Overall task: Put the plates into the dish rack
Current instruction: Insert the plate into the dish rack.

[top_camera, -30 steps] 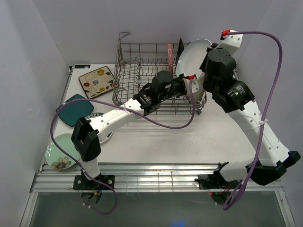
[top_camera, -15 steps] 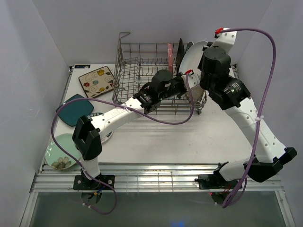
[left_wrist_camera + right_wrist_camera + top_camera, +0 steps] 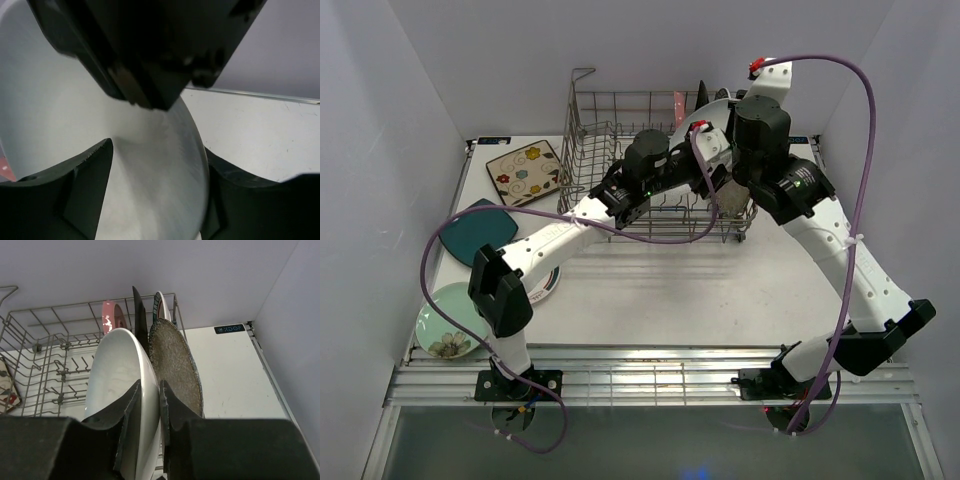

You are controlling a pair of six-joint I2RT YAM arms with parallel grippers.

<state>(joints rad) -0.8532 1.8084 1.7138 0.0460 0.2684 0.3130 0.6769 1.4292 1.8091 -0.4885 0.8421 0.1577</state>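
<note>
The large white oval plate [image 3: 115,375] is held up over the dish rack [image 3: 610,130], close against a speckled grey plate [image 3: 175,365]. My right gripper [image 3: 150,387] is shut on the white plate's rim from the side; in the top view it [image 3: 739,119] hangs over the rack's right end. My left gripper [image 3: 157,150] is open, its fingers spread either side of the same white plate [image 3: 150,165]. From the rack's left it [image 3: 705,175] reaches to the plate. Behind stand a pink plate [image 3: 111,315], a black one [image 3: 140,315] and a teal-rimmed one [image 3: 161,305].
On the table left of the rack lie a cream floral square plate [image 3: 525,172], a teal square plate [image 3: 480,232], a pale green plate [image 3: 448,322] and a round plate [image 3: 545,285] partly under the left arm. Walls stand close on both sides.
The left gripper's jaws have opened off the white plate. The right arm has swung the plate left and more upright, next to the speckled plate in the rack.
</note>
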